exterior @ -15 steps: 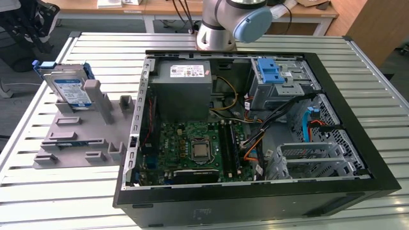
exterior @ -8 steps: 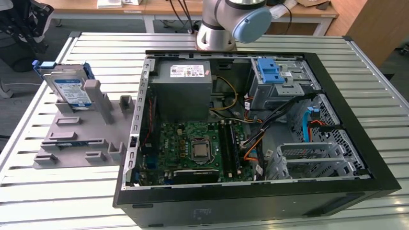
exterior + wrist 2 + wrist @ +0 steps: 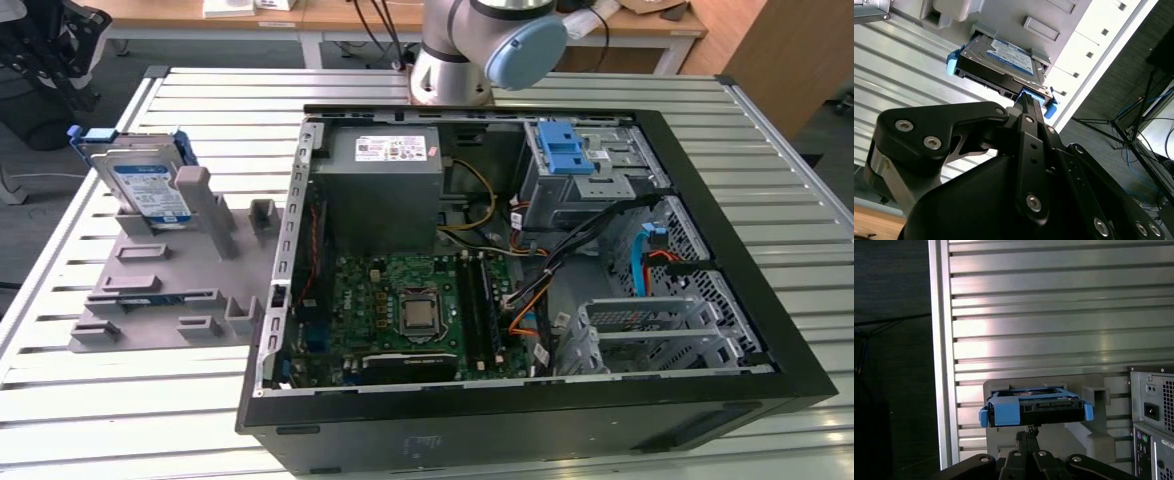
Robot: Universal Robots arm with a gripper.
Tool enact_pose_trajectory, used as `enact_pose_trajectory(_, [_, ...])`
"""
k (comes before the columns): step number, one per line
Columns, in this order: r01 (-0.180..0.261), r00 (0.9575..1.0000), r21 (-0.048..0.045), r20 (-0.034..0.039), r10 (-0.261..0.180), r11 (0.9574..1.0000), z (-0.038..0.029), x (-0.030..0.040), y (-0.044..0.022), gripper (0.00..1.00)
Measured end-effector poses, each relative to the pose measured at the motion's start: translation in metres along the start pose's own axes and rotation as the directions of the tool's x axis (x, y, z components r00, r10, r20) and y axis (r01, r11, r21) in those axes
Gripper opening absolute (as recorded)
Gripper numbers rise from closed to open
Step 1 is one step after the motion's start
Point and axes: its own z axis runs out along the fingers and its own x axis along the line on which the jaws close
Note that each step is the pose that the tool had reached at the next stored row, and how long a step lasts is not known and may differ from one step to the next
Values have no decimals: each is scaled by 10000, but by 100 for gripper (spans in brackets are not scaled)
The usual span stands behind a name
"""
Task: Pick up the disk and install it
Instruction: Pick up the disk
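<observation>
The disk, a silver-grey drive with a white and blue label in a bright blue bracket, stands on edge in a grey holder at the exterior view's left, beside the open computer case. Both wrist views look at the disk from a distance, along the gripper. My gripper points at the disk's blue-framed edge. Its thin black fingers lie together with nothing between them, apart from the disk.
Inside the case are a grey power supply, a motherboard, a drive bay with a blue latch and a perforated metal cage. The slatted aluminium table ends close beyond the holder. The arm's base stands behind the case.
</observation>
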Motion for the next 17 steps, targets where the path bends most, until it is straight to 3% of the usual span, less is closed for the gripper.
enact_pose_trajectory(7, [34,10000,-1,0,-34,10000,0,0,0,11])
enact_pose_trajectory(11, [491,9988,-5,-11,-491,9988,1,2,0,11])
enact_pose_trajectory(17, [1501,9887,-17,-33,-1501,9887,4,5,-1,11])
